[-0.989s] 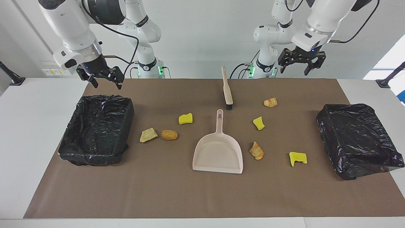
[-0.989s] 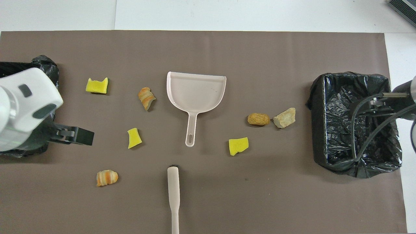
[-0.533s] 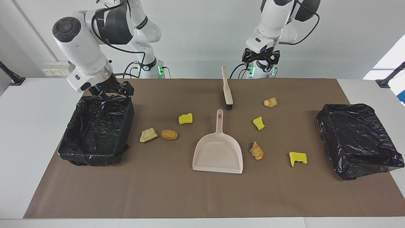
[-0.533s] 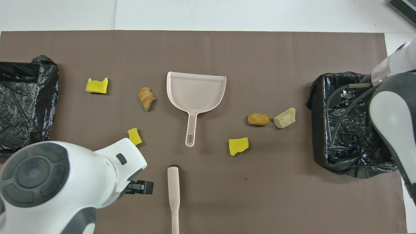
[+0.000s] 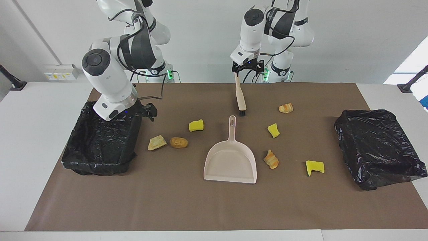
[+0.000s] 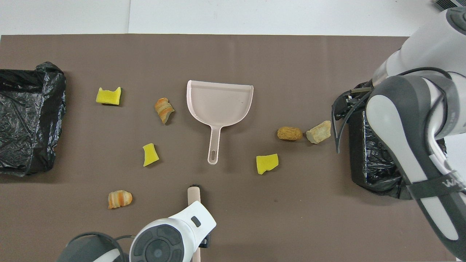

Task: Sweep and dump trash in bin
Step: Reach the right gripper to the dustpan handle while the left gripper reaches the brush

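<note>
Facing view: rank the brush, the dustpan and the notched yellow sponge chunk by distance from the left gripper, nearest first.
1. Brush: its handle end is right under the left gripper, at the robots' edge of the mat.
2. Dustpan: mid-table, farther from the robots than the brush.
3. Notched yellow sponge chunk: toward the left arm's end, beside the covered bin.

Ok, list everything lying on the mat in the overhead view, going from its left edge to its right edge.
closed black bag → notched yellow sponge → striped croissant piece → yellow sponge wedge → second striped croissant piece → brush → dustpan → yellow sponge chunk → brown nugget → tan wedge → open lined bin

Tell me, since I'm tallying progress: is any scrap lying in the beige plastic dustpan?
No, the beige plastic dustpan is bare inside; the nearest orange-striped scrap lies beside it on the brown mat.
</note>
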You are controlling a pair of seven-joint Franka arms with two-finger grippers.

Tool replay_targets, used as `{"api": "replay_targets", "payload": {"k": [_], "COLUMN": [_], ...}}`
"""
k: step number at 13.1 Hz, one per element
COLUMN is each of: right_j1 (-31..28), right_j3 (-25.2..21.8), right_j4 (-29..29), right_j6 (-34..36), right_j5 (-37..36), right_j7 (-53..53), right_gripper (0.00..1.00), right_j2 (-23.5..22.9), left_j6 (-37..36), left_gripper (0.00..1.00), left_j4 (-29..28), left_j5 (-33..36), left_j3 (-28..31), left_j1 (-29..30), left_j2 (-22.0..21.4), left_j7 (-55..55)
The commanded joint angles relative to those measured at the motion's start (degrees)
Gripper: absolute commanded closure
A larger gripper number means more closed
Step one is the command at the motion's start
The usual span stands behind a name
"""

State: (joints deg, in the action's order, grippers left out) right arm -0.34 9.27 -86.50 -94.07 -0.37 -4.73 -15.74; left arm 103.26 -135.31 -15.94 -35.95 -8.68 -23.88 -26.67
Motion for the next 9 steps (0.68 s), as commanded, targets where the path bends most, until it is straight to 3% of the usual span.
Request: {"api": "replay_targets", "payload": {"k": [1,5,8,9], "right_j1": [3.1,7.2,8.3,8.9], "right_j3": [0.3,0.4,0.4,0.4], "right_j4": [0.1,0.1,0.0,-0.2], "right_j6": [-3.0,-5.9,-7.0,-7.1], "right_j5": [0.0,1.2,1.2,1.2], "right_j7": [-5.5,-12.1,-14.1,-14.3], "right_gripper": [0.0,0.0,0.0,0.0], "right_j2": [-0.9,-4.6,-5.9,-5.9], "left_j6": [7.4,16.3,17.2,17.2], "left_gripper": [0.0,0.03,0.13,0.2], "left_j4": [-8.6,-15.4,-16.2,-16.2], "left_j5": [-5.2,-8.5,-9.6,-9.8], "left_j3": [-2.5,-6.7,-7.0,-7.0], "left_j1": [-2.5,-4.7,-4.4,-4.4], "left_j2": [-2.3,-1.3,-1.2,-1.2], "left_j7": [-1.4,-2.1,-2.3,-2.3]}}
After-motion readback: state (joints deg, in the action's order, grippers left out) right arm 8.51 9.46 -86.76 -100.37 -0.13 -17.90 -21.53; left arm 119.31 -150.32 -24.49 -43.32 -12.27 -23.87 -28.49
